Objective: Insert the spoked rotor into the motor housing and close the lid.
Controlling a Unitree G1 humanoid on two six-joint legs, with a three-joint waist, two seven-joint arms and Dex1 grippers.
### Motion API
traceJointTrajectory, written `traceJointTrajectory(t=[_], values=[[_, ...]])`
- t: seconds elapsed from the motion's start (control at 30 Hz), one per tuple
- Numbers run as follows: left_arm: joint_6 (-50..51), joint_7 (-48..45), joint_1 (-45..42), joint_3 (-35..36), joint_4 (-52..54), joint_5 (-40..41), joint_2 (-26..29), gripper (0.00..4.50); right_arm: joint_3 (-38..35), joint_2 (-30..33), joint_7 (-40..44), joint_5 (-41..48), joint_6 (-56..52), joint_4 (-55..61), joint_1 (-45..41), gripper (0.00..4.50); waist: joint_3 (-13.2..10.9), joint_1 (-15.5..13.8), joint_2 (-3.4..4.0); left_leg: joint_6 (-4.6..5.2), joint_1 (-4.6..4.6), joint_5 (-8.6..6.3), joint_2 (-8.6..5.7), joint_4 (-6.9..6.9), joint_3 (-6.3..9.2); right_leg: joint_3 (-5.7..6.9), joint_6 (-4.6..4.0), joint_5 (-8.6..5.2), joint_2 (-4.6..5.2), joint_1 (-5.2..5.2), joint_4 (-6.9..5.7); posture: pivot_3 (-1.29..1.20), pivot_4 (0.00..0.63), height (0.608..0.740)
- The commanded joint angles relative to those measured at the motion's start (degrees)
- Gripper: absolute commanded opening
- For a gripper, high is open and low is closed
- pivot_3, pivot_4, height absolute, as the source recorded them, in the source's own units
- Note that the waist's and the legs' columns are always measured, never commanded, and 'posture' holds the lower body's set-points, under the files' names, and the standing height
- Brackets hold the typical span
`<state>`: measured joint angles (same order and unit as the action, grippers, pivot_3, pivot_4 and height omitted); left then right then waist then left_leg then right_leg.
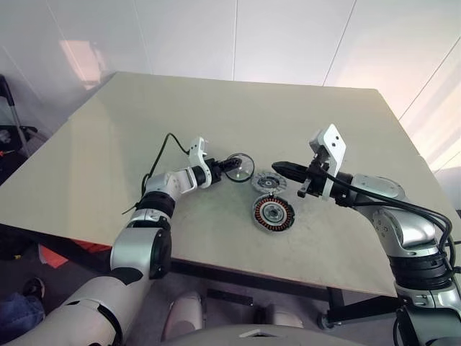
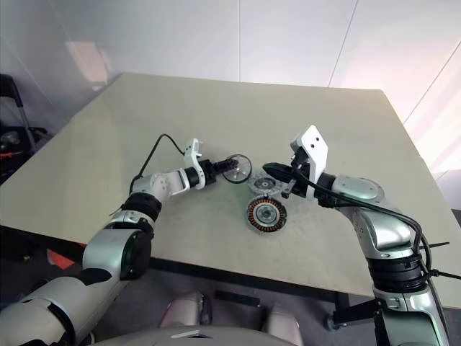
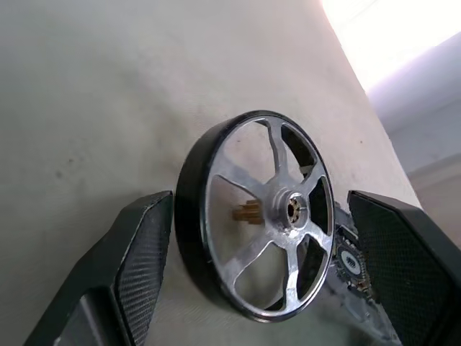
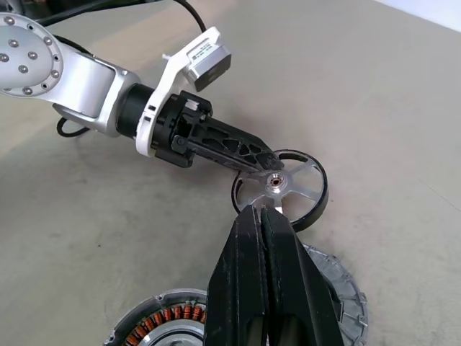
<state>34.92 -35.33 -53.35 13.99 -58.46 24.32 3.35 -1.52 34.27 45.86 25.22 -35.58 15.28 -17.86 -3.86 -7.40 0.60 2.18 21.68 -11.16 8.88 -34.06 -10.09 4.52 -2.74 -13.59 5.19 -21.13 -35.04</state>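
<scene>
The spoked rotor (image 1: 241, 167), with its dark rim and silver spokes, stands tilted on edge just above the table. My left gripper (image 1: 230, 167) is open around it, one finger (image 3: 137, 252) on each side of the rim. The motor housing (image 1: 273, 213), with copper windings, lies flat on the table nearer to me. The grey slotted lid (image 1: 269, 182) lies just behind the housing, to the right of the rotor. My right gripper (image 1: 278, 166) is shut and empty, hovering above the lid and pointing toward the rotor (image 4: 284, 187).
The beige table (image 1: 216, 108) stretches wide behind and to both sides of the parts. A black cable (image 1: 162, 151) arcs above my left forearm. White wall panels rise behind the table's far edge.
</scene>
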Motion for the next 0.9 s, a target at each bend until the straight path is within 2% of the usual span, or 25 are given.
traceJointTrajectory(t=[0.03,0.27,0.37,0.57,0.73,0.9], values=[[-1.9,-0.6,-2.8,0.4,-2.5,-0.3,-0.8,3.46,-1.3,-0.3,-0.9,0.6,1.0,1.7,-1.5,0.00,0.0,0.0,0.00,0.02,0.02,-0.01,0.00,0.00,0.00,0.01,0.00,0.00,0.00,-0.01,0.03,0.00,0.000,0.740],[-1.4,-1.7,-2.6,1.5,-3.9,-0.2,-0.3,1.16,-1.5,-0.5,-2.5,0.6,1.1,2.2,-0.6,0.00,0.0,-0.1,0.00,0.31,0.12,0.04,0.01,0.00,0.00,0.06,0.01,0.02,0.02,-0.02,0.15,0.00,0.000,0.740],[-0.6,-3.2,-2.2,2.2,-2.9,0.7,0.1,0.57,-1.4,-0.5,-2.7,0.6,1.3,2.2,-0.4,0.00,0.0,0.2,-0.01,0.24,-0.06,0.01,0.01,-0.01,-0.01,0.06,0.01,0.02,0.03,0.14,0.15,0.00,0.000,0.740],[2.5,-5.1,-1.0,6.0,1.0,5.2,1.9,0.57,-2.1,-0.7,-4.3,-0.6,1.8,-0.5,-1.9,0.00,0.0,0.3,-0.01,0.00,-0.24,-0.01,0.04,0.04,-0.01,0.05,0.04,0.04,0.02,0.23,0.14,0.00,0.000,0.740],[10.1,-4.9,0.3,14.3,5.6,14.6,4.0,0.57,-0.5,1.1,-9.8,-8.2,1.7,-10.8,-5.2,0.00,0.0,0.2,0.00,0.00,0.08,0.00,0.02,0.03,-0.01,0.06,0.00,0.06,0.02,-0.10,0.06,0.00,0.000,0.740],[21.4,-4.8,0.9,20.9,10.7,24.8,3.5,0.57,0.8,2.2,-12.3,-13.2,1.7,-16.7,-5.9,0.00,-0.1,-0.1,0.04,0.14,0.31,-0.06,-0.02,0.00,-0.03,0.09,-0.01,0.05,0.07,-0.17,0.16,0.00,0.000,0.740]])
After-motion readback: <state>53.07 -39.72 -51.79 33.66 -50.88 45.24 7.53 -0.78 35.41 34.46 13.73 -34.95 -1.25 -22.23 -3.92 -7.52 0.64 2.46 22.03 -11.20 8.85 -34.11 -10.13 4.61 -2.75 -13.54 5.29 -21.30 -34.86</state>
